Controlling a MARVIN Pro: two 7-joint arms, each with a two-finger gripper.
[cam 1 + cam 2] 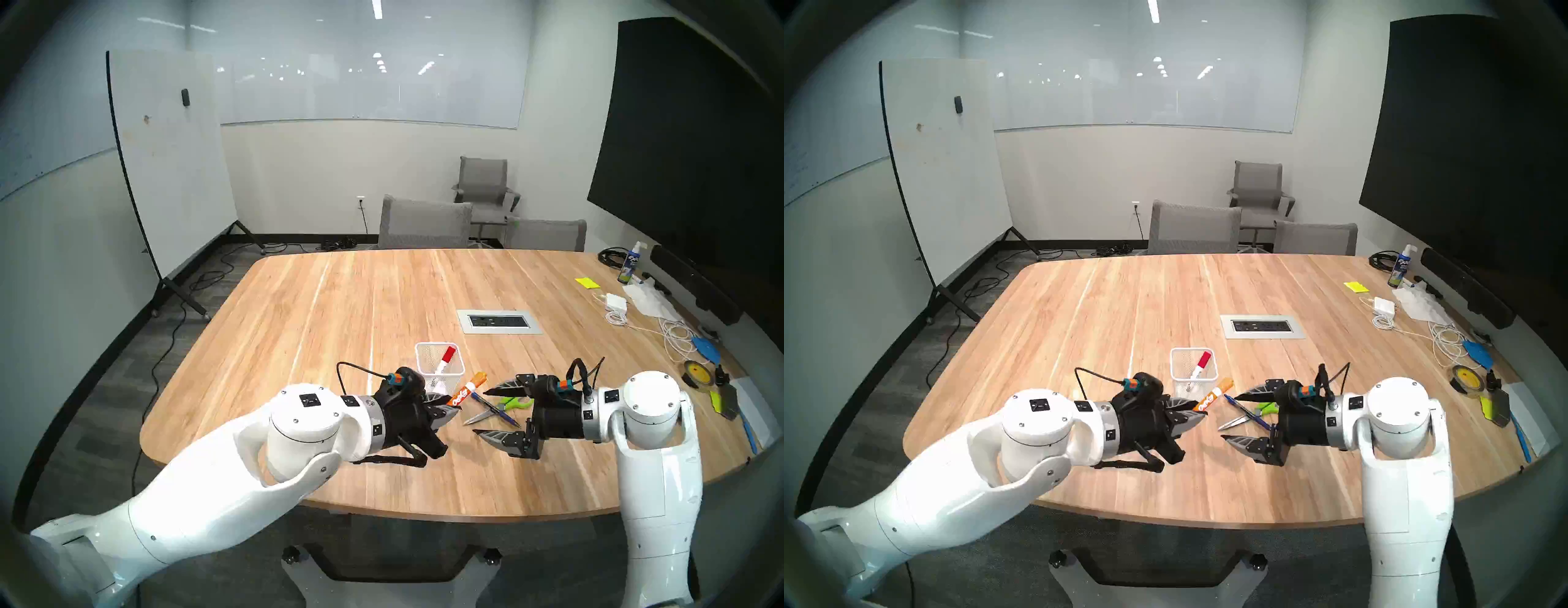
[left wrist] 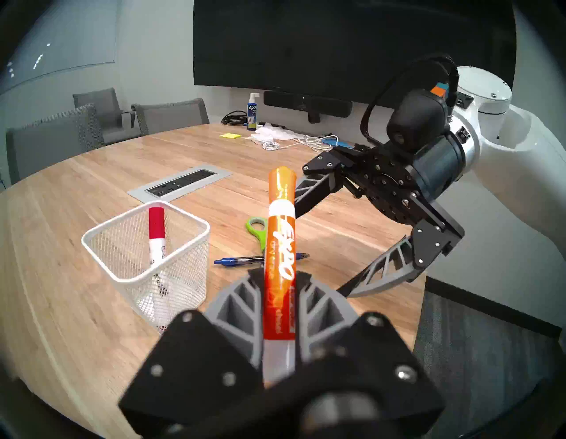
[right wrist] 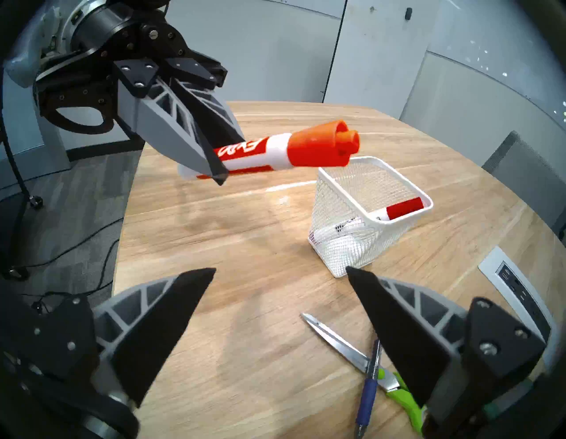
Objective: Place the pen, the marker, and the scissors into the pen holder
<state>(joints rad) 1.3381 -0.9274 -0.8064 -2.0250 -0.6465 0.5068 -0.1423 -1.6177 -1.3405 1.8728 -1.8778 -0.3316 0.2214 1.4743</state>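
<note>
Left pincer (image 2: 279, 294) clamps a glossy orange-capped marker (image 2: 280, 242) — right pincer (image 3: 280, 272) gapes by the white wire-mesh pen holder (image 3: 352, 245).

Counting what's on the table

Two markers (image 1: 466, 388) (image 1: 445, 358), one pen (image 1: 494, 409), one scissors (image 1: 505, 405), one mesh pen holder (image 1: 424, 365).

Head pair overhead, wrists close, facing

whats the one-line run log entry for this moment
left gripper: shut on orange marker | right gripper: open | holder: red marker inside | table: pen across scissors
</note>
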